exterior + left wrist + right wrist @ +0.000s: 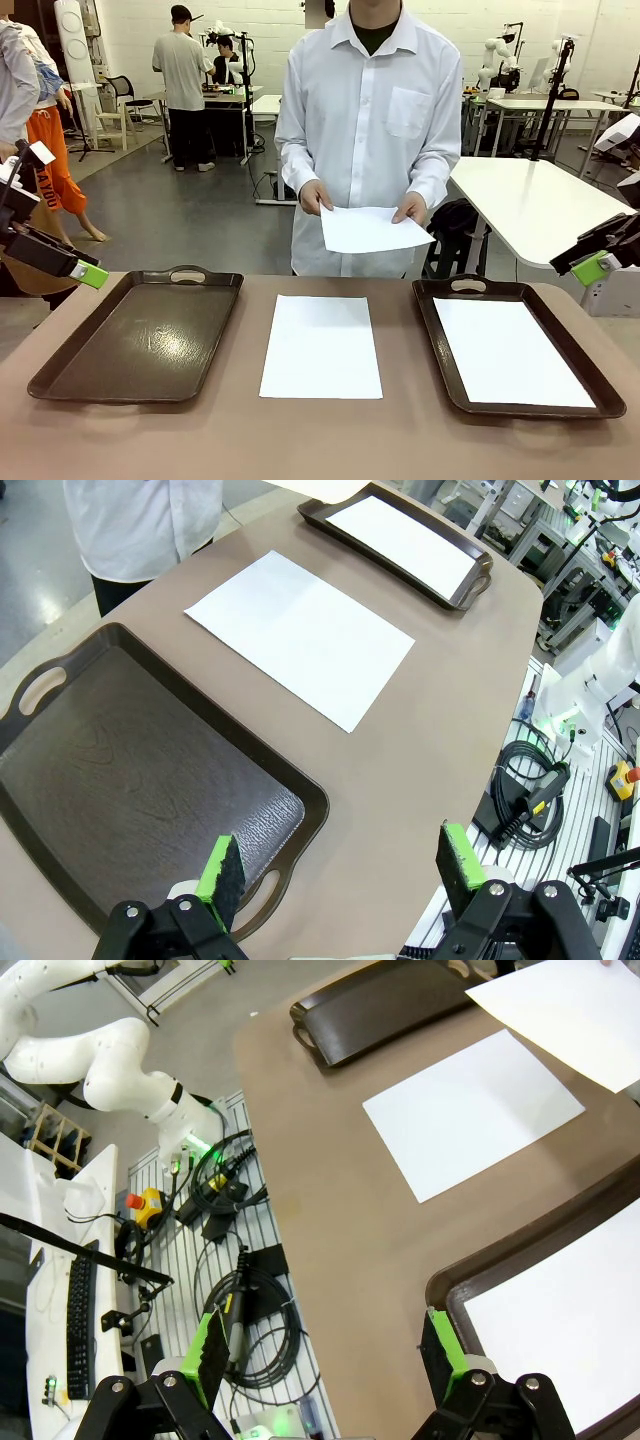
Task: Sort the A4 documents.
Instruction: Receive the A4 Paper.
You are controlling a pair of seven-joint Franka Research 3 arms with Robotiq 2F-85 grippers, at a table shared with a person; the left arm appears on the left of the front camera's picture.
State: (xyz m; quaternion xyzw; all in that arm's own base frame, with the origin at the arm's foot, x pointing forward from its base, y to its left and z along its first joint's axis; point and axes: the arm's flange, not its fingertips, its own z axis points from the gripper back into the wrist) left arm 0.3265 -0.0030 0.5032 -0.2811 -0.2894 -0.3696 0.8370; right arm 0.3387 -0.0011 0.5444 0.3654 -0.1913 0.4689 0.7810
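- Grippers first: the left gripper (pixel 340 865) and right gripper (pixel 326 1350) both hang above the table's near corners, jaws spread wide, holding nothing.
- Beneath them the table (pixel 320 440) is a smooth brown top, flat and free of clutter.
- The left tray (pixel 130 770) holds no paper; the right tray (pixel 540 1245) has a tray sheet (pixel 510 350) lying flat inside it.
- Of the A4 documents, a loose sheet (pixel 321 346) lies flat on the table between the trays.
- Paper like this is likely light, limp and easily creased. Flat on the top, it offers no edge to pinch, so pressing on its near short edge and dragging seems wisest.
- Across the table, a person (pixel 370 100) holds a third sheet (pixel 372 230), one hand (pixel 315 196) at one side, the other hand (pixel 411 209) opposite.
- Beyond is a workshop with a grey floor and white tables.
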